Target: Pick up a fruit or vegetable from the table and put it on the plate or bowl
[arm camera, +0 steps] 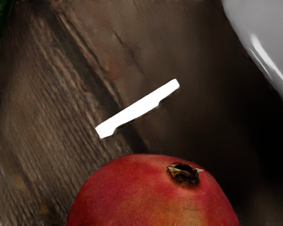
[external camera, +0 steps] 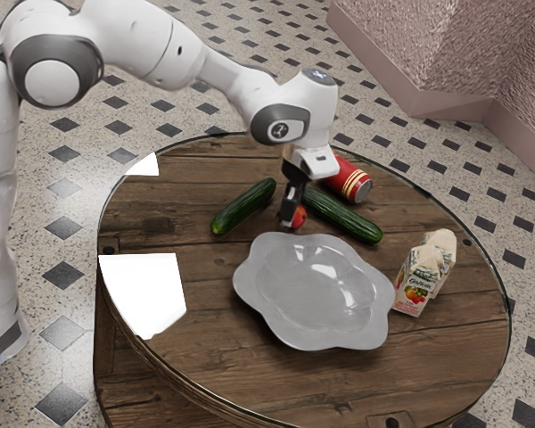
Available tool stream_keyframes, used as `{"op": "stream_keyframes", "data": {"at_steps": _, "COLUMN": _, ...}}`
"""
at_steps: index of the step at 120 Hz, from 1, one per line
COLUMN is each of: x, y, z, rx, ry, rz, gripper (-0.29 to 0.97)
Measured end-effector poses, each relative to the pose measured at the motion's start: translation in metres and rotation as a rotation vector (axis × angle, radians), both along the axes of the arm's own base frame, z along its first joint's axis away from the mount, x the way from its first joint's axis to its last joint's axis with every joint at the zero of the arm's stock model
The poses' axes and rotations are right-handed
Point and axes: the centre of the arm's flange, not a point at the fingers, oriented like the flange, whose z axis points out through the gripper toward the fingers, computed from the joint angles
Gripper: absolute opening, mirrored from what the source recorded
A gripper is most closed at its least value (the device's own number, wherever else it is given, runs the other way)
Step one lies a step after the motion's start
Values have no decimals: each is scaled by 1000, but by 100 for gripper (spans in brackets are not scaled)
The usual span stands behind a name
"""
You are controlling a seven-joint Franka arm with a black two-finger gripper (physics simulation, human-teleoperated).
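One pale grey plate with a wavy, scalloped rim (external camera: pixel 246 282) lies nearest me on the round dark wooden table (external camera: pixel 205 357), and it holds nothing. Just beside it, toward the exterior view's right, stands a small juice carton with a red and green label (external camera: pixel 420 276), upright and not touching the rim. On the near part of the table toward the exterior view's left sits a bright white patch of glare (external camera: pixel 143 290).

Behind the plate's far rim is the small red pomegranate (external camera: pixel 299 218), close to the plate but not on it. The black two-finger hand (external camera: pixel 291 214) has its tips down at the fruit. I cannot tell whether it has hold of the fruit or merely stands around it.

From the wrist view the pomegranate (arm camera: pixel 151 193) looms close under the hand, its dry brown crown turned upward, with the wood of the table past it and the plate's pale rim (arm camera: pixel 269 42) off to one side.

Level with the fruit lie two long dark green cucumbers. One (external camera: pixel 243 206) is toward the exterior view's left. The other (external camera: pixel 343 214) is toward its right, near the plate's far rim.

Farther back, a red can with a pale band (external camera: pixel 348 177) lies on its side just behind the second cucumber. The white arm (external camera: pixel 205 62) reaches in from the upper left. Beyond the table are a tiled floor with black diamonds (external camera: pixel 89 134) and a pink wall (external camera: pixel 428 45).
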Motion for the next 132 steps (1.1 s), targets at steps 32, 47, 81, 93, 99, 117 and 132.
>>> {"op": "stream_keyframes", "data": {"at_steps": 32, "x": -21, "y": 0, "z": 64, "rx": 0, "ry": -14, "rz": 45, "gripper": 25}}
{"op": "stream_keyframes", "data": {"at_steps": 47, "x": -38, "y": -3, "z": 95, "rx": 6, "ry": -17, "rz": 62, "gripper": 25}}
{"op": "stream_keyframes", "data": {"at_steps": 81, "x": -37, "y": -152, "z": 104, "rx": 22, "ry": -1, "rz": -136, "gripper": 21}}
{"op": "stream_keyframes", "data": {"at_steps": 93, "x": -33, "y": -202, "z": 96, "rx": 16, "ry": -5, "rz": -197, "gripper": 21}}
{"op": "stream_keyframes", "data": {"at_steps": 99, "x": -34, "y": -222, "z": 91, "rx": 12, "ry": -9, "rz": -220, "gripper": 21}}
{"op": "stream_keyframes", "data": {"at_steps": 117, "x": -16, "y": -207, "z": 74, "rx": -1, "ry": -20, "rz": -155, "gripper": 21}}
{"op": "stream_keyframes", "data": {"at_steps": 132, "x": -2, "y": -167, "z": 69, "rx": -7, "ry": -32, "rz": -64, "gripper": 29}}
